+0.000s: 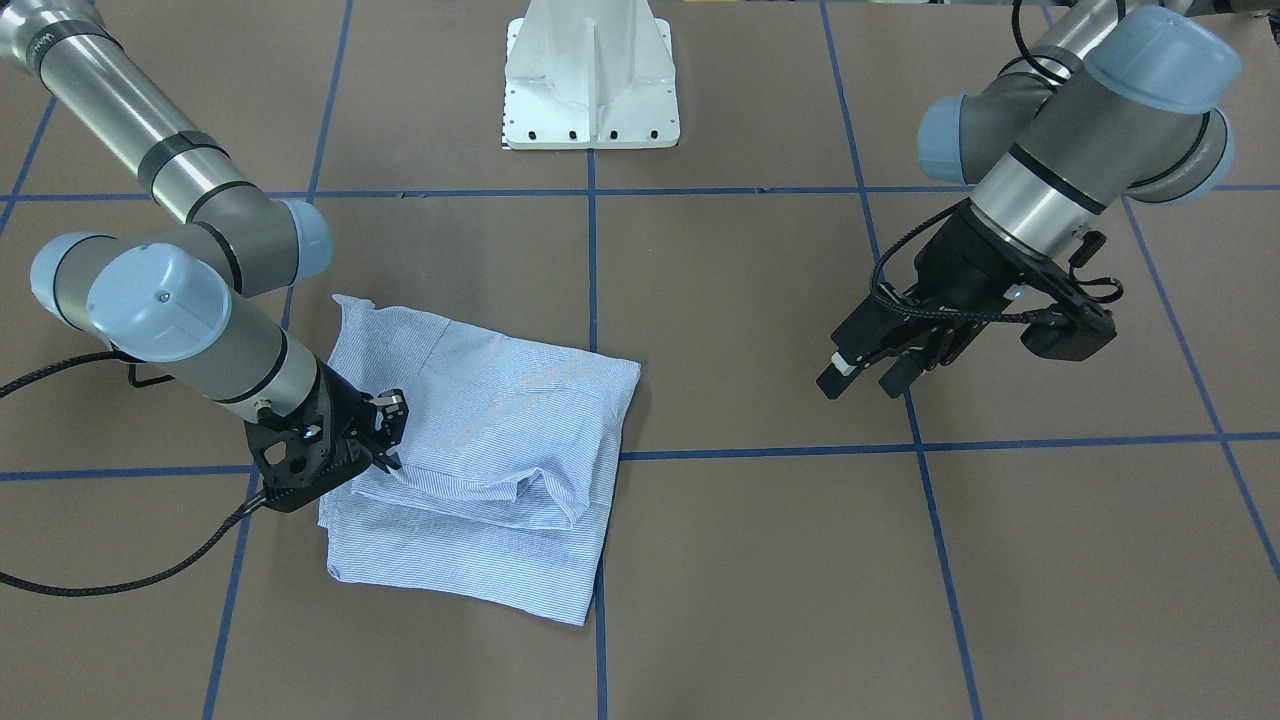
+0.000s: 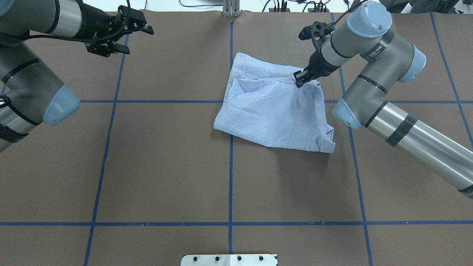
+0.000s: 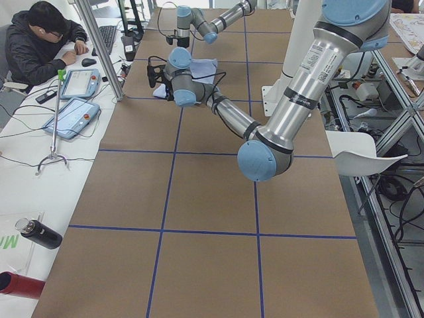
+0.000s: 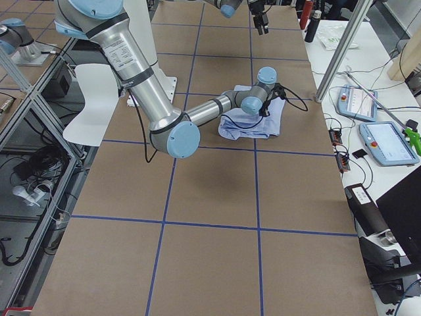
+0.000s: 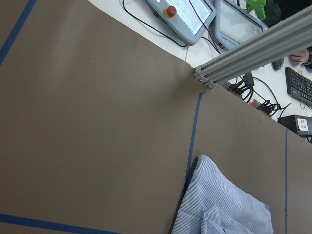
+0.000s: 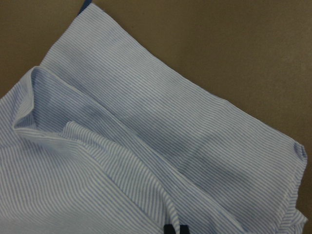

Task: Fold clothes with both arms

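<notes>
The clothes are one light blue striped shirt, lying folded into a rough rectangle on the brown table. My right gripper is low at the shirt's edge on my right side, shut on a fold of the fabric. In the right wrist view that fold runs into the dark fingertips at the bottom. My left gripper hangs open and holds nothing, well off to my left of the shirt above bare table. The left wrist view catches only a corner of the shirt.
Blue tape lines grid the table. The white pedestal base stands at the robot's edge. Across the table, a side bench carries teach pendants, cables and an aluminium post, and a person sits there.
</notes>
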Tool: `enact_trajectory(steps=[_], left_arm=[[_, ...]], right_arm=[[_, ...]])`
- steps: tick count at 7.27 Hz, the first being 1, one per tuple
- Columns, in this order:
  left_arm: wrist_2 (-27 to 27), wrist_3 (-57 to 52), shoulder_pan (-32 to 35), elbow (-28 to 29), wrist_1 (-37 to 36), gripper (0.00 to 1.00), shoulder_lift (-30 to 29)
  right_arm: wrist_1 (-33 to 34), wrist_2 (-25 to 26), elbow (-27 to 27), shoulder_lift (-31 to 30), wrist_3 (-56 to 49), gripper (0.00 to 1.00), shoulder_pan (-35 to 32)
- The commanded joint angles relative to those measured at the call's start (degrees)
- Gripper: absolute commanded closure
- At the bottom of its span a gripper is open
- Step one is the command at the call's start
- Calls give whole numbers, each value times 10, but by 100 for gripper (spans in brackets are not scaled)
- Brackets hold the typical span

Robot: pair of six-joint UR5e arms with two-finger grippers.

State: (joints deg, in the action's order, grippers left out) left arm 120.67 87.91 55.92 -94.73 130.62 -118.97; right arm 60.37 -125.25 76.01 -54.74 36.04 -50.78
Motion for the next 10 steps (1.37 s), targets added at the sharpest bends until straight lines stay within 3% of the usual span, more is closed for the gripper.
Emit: enact_trajectory(steps=[1, 3, 5, 6, 7, 10], left_arm=[[0, 1, 0, 0, 0, 1, 0], [0, 1, 0, 0, 0, 1, -1], [-1, 2, 0, 0, 1, 1, -1], [-1, 1, 0, 1, 0, 1, -1], [-1, 2, 0, 1, 0, 1, -2], [0, 2, 0, -3, 0, 1, -3]], right_arm=[[-1, 30, -35, 24, 1, 100, -14], [-3, 62, -108, 73, -1, 100, -12], [-3, 88, -138, 100, -1, 100, -9], [-3, 99, -146, 104, 2, 71, -7], [-3, 115, -147, 105, 1, 1, -5], [-1, 131, -137, 104, 7, 0, -6]])
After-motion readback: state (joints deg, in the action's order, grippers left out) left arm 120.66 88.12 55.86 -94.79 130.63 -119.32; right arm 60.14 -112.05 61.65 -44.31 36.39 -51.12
